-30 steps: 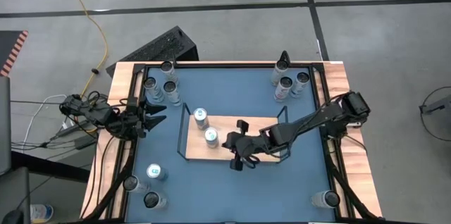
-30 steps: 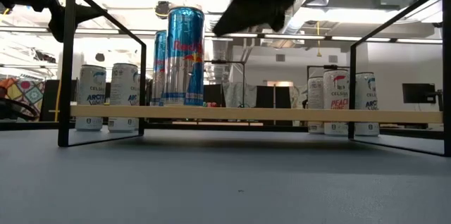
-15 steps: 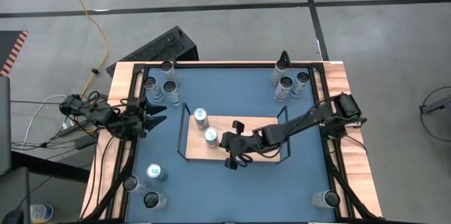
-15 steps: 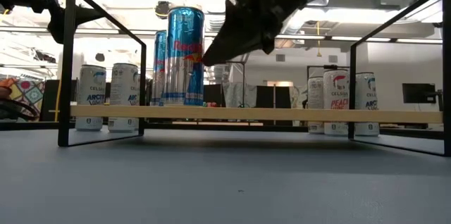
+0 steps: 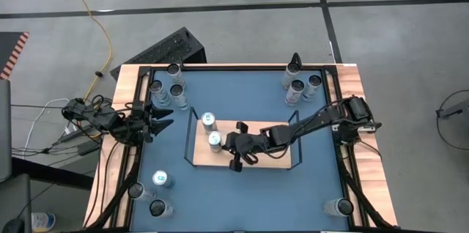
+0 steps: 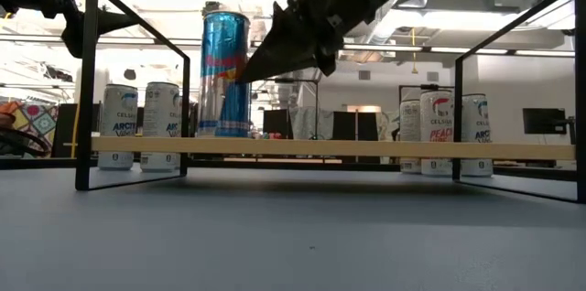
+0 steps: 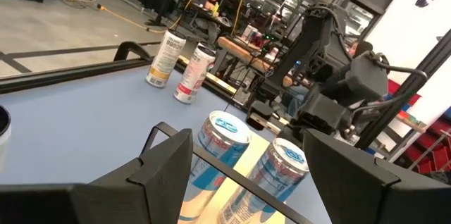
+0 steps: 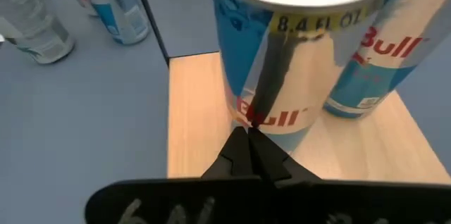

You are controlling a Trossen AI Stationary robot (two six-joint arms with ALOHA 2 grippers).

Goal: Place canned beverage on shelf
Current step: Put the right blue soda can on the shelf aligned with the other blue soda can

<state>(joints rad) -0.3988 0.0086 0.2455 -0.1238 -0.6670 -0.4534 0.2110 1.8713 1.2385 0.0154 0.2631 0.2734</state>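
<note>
Two blue-and-silver beverage cans stand upright on the shelf's light-wood board [image 5: 278, 161] near its left end: a nearer can [image 5: 215, 139] and a farther can [image 5: 208, 121]. In the low view the nearer can [image 6: 224, 71] hides the farther one. My right gripper [image 5: 226, 142] reaches over the shelf from the right, shut, with its tip at the nearer can's side. My left gripper [image 5: 163, 119] waits open at the table's left edge, level, facing the shelf, with nothing between its fingers [image 7: 165, 168]. My right gripper's shut fingertips [image 8: 248, 139] touch the nearer can's side wall [image 8: 259, 115] about halfway up. They come from the table's right, slanting downward. The can stands upright with its base on the shelf board [image 6: 366, 148].
Black wire end rails [image 6: 87, 80] rise at both ends of the shelf. Groups of other cans stand at the table's back left [image 5: 165, 90], back right [image 5: 300, 86] and front left, and a single can at the front right [image 5: 337, 206]. Bare blue tabletop [image 5: 242, 196] lies in front of the shelf.
My right gripper, staying shut, has moved toward the table's left edge and sunk a little, meeting the nearer can's side. That can has slid a short way left along the board, still upright, and now lines up in front of the farther can in the low view.
</note>
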